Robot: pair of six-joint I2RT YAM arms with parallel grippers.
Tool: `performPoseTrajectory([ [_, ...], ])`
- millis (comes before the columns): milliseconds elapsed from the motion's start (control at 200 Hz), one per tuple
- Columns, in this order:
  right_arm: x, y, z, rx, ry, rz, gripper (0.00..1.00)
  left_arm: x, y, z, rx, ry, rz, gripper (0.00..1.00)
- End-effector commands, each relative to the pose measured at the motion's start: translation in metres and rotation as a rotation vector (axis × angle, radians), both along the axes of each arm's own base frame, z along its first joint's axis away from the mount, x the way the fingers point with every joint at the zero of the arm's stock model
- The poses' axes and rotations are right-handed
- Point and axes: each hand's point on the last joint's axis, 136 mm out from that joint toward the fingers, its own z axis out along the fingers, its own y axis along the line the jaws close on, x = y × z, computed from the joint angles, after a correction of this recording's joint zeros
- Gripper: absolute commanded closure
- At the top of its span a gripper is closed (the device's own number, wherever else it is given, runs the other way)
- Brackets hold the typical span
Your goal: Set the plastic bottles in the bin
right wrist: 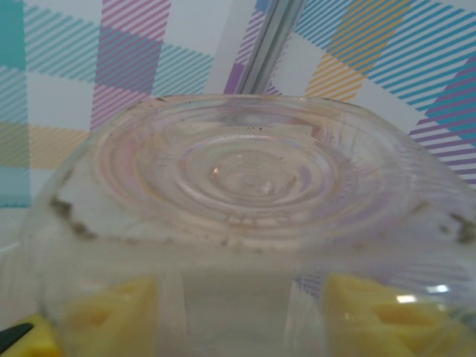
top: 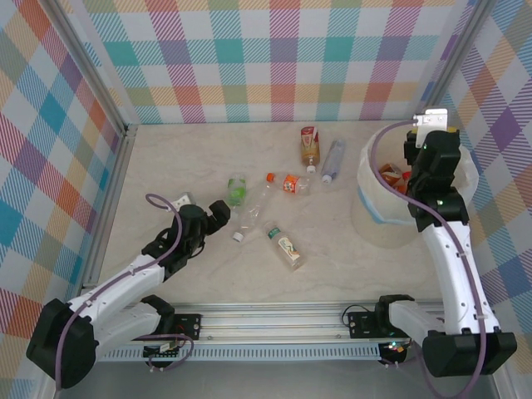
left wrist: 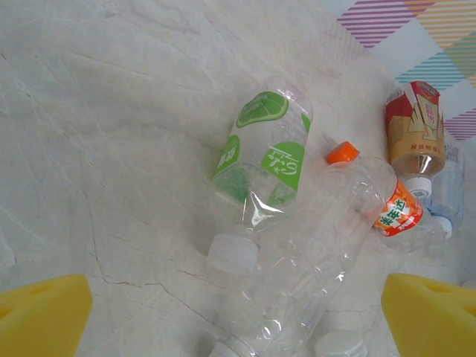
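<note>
Several plastic bottles lie on the table: a green-labelled one (top: 237, 189) (left wrist: 260, 163), a clear one (top: 258, 204) (left wrist: 320, 253), an orange-labelled one (top: 293, 184) (left wrist: 398, 216), a tan-labelled one (top: 285, 246), a red-and-tan one (top: 310, 145) (left wrist: 415, 123) and a pale blue one (top: 333, 160). My left gripper (top: 220, 209) (left wrist: 238, 327) stands open just short of the clear and green bottles, touching none. My right gripper (top: 428, 133) (right wrist: 238, 320) is above the bin (top: 374, 224), opening to release a clear bottle (right wrist: 245, 186) whose ribbed base faces the camera. Orange labels show inside the bin.
Plaid walls enclose the table on three sides, with a metal post (right wrist: 271, 37) in the far right corner behind the bin. Bare marble tabletop (top: 166, 158) lies to the left of the bottle cluster. A metal rail (top: 274, 320) runs along the near edge.
</note>
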Motion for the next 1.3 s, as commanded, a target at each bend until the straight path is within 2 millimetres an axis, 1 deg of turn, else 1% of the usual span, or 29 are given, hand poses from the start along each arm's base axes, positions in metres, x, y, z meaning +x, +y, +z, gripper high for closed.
performPoseTrajectory([
  [0, 0.003, -0.021, -0.021, -0.123, 0.113, -0.133, 0.43, 0.000, -0.002, -0.011, -0.030, 0.047, 0.001, 0.00],
  [65, 0.007, -0.026, -0.031, -0.164, 0.170, -0.170, 0.37, 0.000, -0.005, -0.015, -0.034, 0.064, -0.009, 0.00],
  [110, 0.011, -0.028, -0.038, -0.191, 0.211, -0.189, 0.31, 0.001, -0.007, -0.017, -0.032, 0.076, -0.015, 0.00],
  [195, 0.015, -0.029, -0.045, -0.232, 0.262, -0.217, 0.19, 0.002, -0.010, -0.022, -0.029, 0.098, -0.026, 0.00],
  [260, 0.015, -0.023, -0.046, -0.202, 0.269, -0.201, 0.14, 0.001, -0.013, -0.025, -0.032, 0.112, -0.037, 0.00],
  [330, 0.015, -0.011, -0.043, -0.143, 0.240, -0.148, 0.11, 0.002, -0.015, -0.027, -0.034, 0.124, -0.047, 0.00],
  [440, 0.013, 0.006, -0.034, -0.042, 0.165, -0.057, 0.09, 0.002, -0.019, -0.032, -0.029, 0.146, -0.064, 0.00],
  [480, 0.010, 0.008, -0.031, -0.013, 0.141, -0.050, 0.08, 0.002, -0.019, -0.033, -0.026, 0.155, -0.064, 0.00],
  [510, 0.012, 0.016, -0.031, 0.016, 0.130, -0.005, 0.08, 0.002, -0.019, -0.034, -0.025, 0.160, -0.065, 0.00],
  [670, 0.006, 0.029, -0.024, 0.106, 0.083, 0.073, 0.06, 0.002, -0.022, -0.038, -0.026, 0.172, -0.081, 0.00],
  [845, 0.001, 0.061, -0.019, 0.235, 0.046, 0.249, 0.03, 0.003, -0.030, -0.043, -0.028, 0.187, -0.122, 0.00],
  [885, 0.000, 0.069, -0.017, 0.261, 0.037, 0.292, 0.00, 0.003, -0.033, -0.044, -0.032, 0.193, -0.137, 0.00],
  [995, -0.002, 0.087, -0.012, 0.327, 0.020, 0.392, 0.00, 0.004, -0.041, -0.047, -0.039, 0.199, -0.177, 0.00],
  [1110, -0.006, 0.107, -0.007, 0.420, -0.009, 0.495, 0.00, 0.005, -0.054, -0.051, -0.039, 0.203, -0.259, 0.00],
  [1175, -0.011, 0.117, -0.003, 0.458, -0.036, 0.555, 0.00, 0.005, -0.065, -0.052, -0.030, 0.208, -0.329, 0.00],
  [1210, -0.014, 0.122, 0.001, 0.475, -0.063, 0.589, 0.00, 0.006, -0.069, -0.053, -0.021, 0.213, -0.358, 0.00],
  [1295, -0.024, 0.134, 0.004, 0.510, -0.101, 0.671, 0.01, 0.005, -0.076, -0.058, 0.007, 0.221, -0.413, 0.00],
])
